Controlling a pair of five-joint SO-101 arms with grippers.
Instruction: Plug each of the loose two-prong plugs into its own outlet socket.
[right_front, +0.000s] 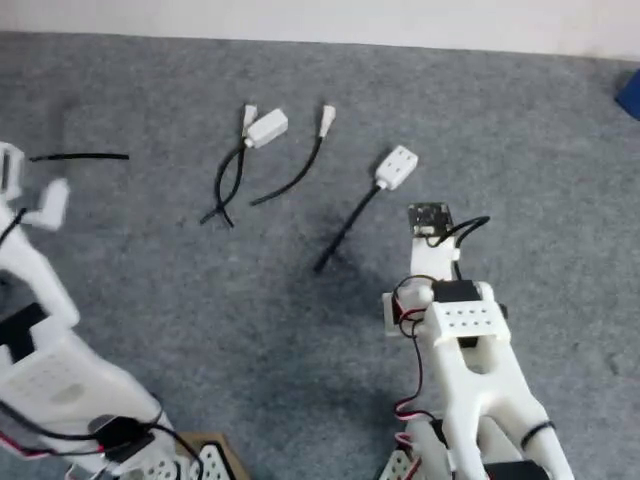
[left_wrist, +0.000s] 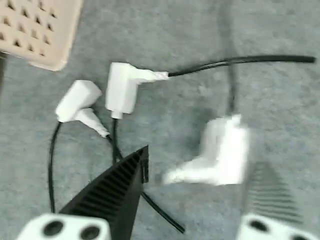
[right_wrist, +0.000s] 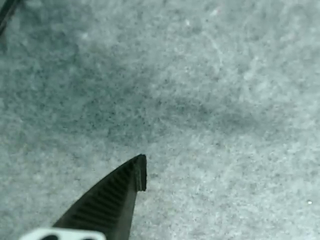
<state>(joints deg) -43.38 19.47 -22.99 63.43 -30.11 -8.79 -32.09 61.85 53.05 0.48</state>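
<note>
On the grey carpet (right_front: 150, 310) the task's pieces are small white plastic bodies on thin black cords. Far and left of centre lies a socket block (right_front: 268, 127) with a plug (right_front: 248, 118) touching its far-left end. Their two cords run nearward and cross. Just to its right a loose plug (right_front: 327, 120) lies apart from any socket, a slim white stub whose cord curves near and left. Farther right sits a second socket block (right_front: 397, 167), its top face dotted with dark holes and its cord running near-left. The right gripper (right_front: 430, 216) is just near and right of that block, over bare carpet; it is released. At the left edge the left gripper (left_wrist: 202, 167) has its fingers (left_wrist: 125, 190) spread wide, released. A blurred white socket block with a plug (left_wrist: 225, 155) in it, together L-shaped, sits between them, nearer the blurred finger; whether it touches either I cannot tell. A straight black cord (right_front: 80, 157) runs rightward from that arm.
</note>
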